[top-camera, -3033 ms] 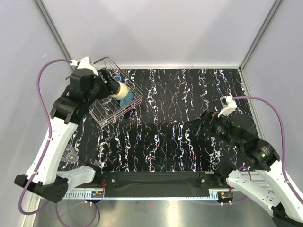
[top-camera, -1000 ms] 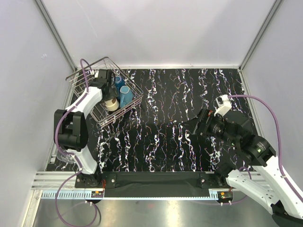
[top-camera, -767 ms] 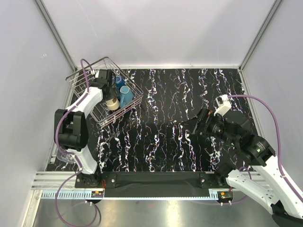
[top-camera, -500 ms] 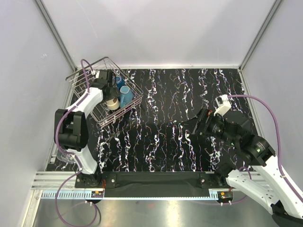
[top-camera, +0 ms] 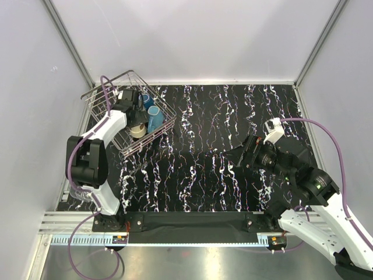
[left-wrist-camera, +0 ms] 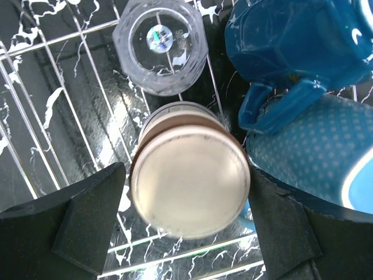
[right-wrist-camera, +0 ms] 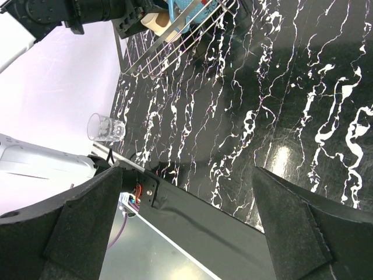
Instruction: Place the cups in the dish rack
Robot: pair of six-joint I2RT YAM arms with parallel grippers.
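The silver wire dish rack [top-camera: 129, 147] stands at the back left. My left gripper [top-camera: 135, 119] reaches down into it. In the left wrist view the beige cup [left-wrist-camera: 189, 186] stands upside down on the rack wires [left-wrist-camera: 87, 119] between my left gripper's [left-wrist-camera: 187, 201] spread fingers, with a thin gap at the left finger. Beside it are a dark blue cup [left-wrist-camera: 291, 41], a light blue dotted cup [left-wrist-camera: 315, 151] and a clear glass [left-wrist-camera: 160, 44]. Another clear glass [right-wrist-camera: 106, 127] stands on the table's near left [top-camera: 81, 192]. My right gripper [top-camera: 233, 156] is open and empty.
The black marbled table [top-camera: 204, 116] has grey walls on three sides. The left arm's base [top-camera: 96, 201] stands next to the loose glass. A black bar [top-camera: 192, 220] runs along the near edge.
Three seconds ago my left gripper held the beige cup above the rack; now the cup sits in the rack. In the last half second the gripper drew back slightly. The right arm barely moved.
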